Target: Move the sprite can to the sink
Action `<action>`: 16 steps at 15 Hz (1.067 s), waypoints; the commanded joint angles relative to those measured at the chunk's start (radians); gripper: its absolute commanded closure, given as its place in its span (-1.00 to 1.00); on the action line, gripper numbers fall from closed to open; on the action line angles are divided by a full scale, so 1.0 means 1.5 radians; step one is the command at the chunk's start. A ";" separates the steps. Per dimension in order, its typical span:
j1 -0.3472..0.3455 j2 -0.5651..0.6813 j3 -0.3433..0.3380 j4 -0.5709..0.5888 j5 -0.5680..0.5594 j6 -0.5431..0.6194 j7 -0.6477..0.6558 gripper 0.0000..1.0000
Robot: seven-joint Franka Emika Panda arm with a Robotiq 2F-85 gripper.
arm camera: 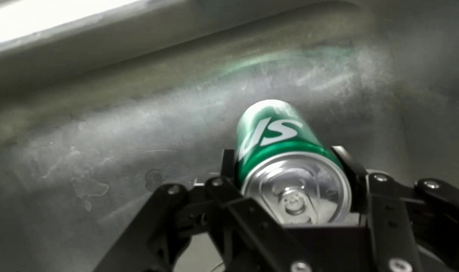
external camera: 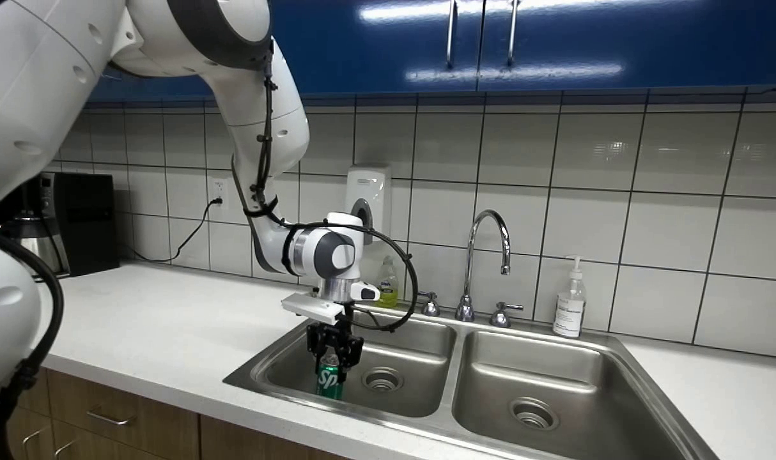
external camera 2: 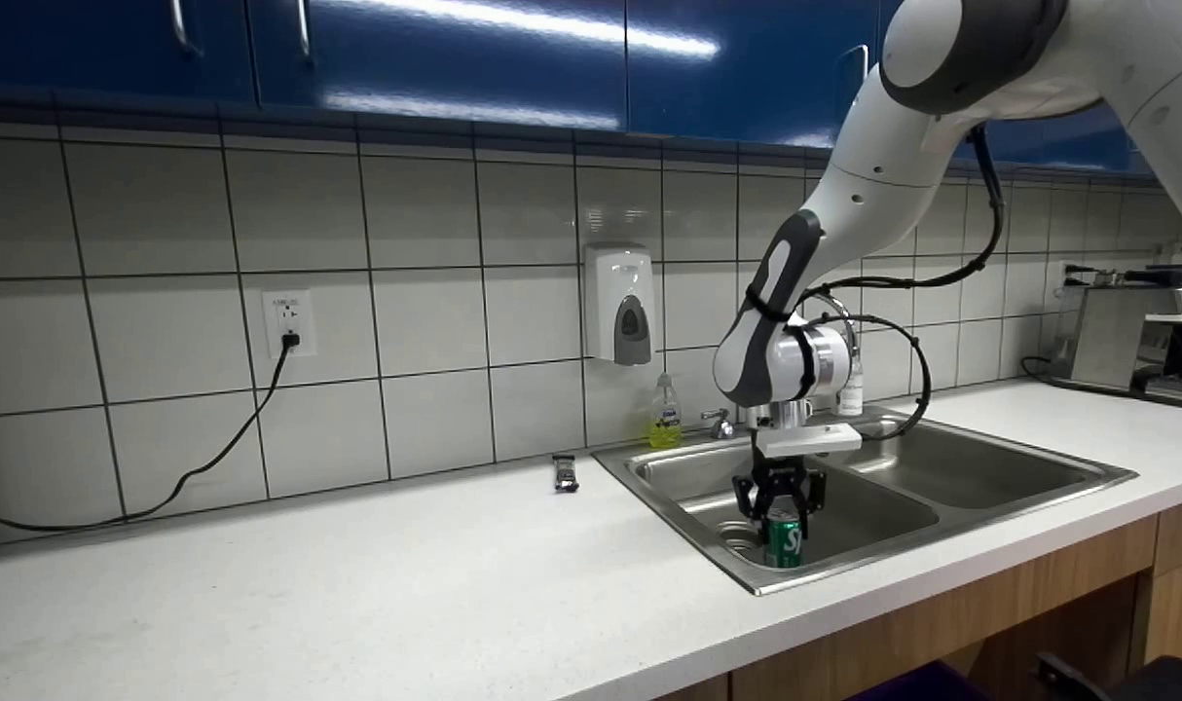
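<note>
Now my claw (arm camera: 286,166) grips the upright sprite can (external camera: 330,381) inside the sink (external camera: 452,375), at nine and three o'clock of wrist view.

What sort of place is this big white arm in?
Probably a kitchen, perhaps a workplace's shared one: there's a double sink, blue cupboards above it, and a wall dispenser.

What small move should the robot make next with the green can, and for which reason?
I would probably lower the gripper a little, gently, until the can touches the floor of the sink. The gripper seems closed on the can, which is already within the sink, but no view clearly shows its base resting, so opening now might drop it.
</note>
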 commanded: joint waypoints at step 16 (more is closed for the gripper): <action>-0.012 0.038 0.007 0.012 0.007 0.065 -0.009 0.23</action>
